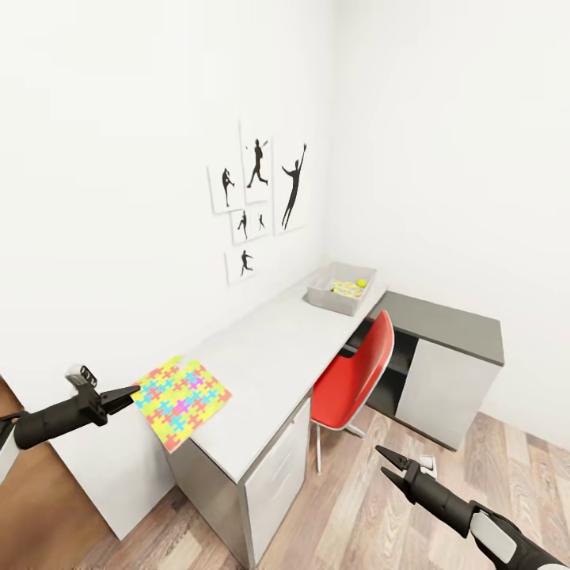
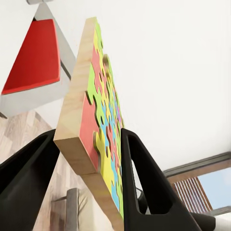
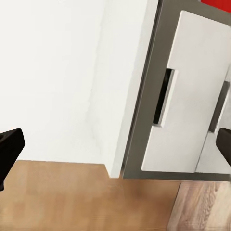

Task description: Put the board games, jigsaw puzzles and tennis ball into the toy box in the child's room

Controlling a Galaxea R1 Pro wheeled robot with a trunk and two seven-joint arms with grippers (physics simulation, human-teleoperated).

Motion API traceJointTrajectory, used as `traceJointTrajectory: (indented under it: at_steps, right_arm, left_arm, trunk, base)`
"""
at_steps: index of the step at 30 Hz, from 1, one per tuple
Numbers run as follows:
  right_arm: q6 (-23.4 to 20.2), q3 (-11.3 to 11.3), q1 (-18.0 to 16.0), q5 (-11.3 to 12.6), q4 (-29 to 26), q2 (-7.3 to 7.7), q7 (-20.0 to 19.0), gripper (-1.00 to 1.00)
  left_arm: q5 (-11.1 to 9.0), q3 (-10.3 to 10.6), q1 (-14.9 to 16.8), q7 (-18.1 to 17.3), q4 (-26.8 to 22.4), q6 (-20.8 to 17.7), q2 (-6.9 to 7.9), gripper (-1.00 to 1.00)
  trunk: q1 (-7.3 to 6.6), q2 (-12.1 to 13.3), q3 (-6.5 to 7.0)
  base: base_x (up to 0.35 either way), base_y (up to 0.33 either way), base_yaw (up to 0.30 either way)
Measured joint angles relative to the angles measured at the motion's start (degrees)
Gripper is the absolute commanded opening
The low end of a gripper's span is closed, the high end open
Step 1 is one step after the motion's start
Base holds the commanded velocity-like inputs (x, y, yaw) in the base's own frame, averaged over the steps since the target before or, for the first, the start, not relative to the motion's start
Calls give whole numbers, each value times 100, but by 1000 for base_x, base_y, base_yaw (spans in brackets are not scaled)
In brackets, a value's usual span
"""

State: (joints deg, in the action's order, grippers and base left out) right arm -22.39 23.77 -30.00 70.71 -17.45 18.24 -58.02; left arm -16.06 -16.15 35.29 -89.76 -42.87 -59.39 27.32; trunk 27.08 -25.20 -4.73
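The left gripper [image 1: 136,391] clamps both fingers on one edge of a jigsaw puzzle [image 1: 181,400], held over the near end of the table [image 1: 273,356]. The puzzle's near corner juts past the table edge, its length running toward the toy box [image 1: 342,288] at the far end. Inside the box, a tennis ball [image 1: 361,283] shows; the other contents are unclear. The right gripper [image 1: 388,463] hangs spread open and empty above the floor.
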Motion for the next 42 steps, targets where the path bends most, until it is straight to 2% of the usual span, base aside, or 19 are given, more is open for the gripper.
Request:
traceJointTrajectory:
  at_steps: [6, 17, 24, 42]
  right_arm:
    - [3, 0, 0, -2, 2, 0, 0, 100]
    - [24, -21, 1, 2, 148, 0, -2, 100]
    - [173, -305, 1, 6, 395, 1, -7, 100]
    - [248, -335, 0, 6, 407, -6, -1, 100]
  left_arm:
    - [2, 5, 0, 0, -1, 0, 0, -100]
    - [6, 6, 1, 0, 0, 0, -8, -100]
    - [4, 9, 2, 0, 2, 0, -11, -100]
    - [12, 14, 0, 0, 0, 5, -11, -100]
  trunk:
    - [-132, 240, 107]
    - [-133, 241, 116]
    - [-133, 241, 153]
    - [-133, 241, 241]
  base:
    - [-32, 0, 0]
    - [-2, 0, -47]
    - [0, 0, -217]
    - [0, 0, -197]
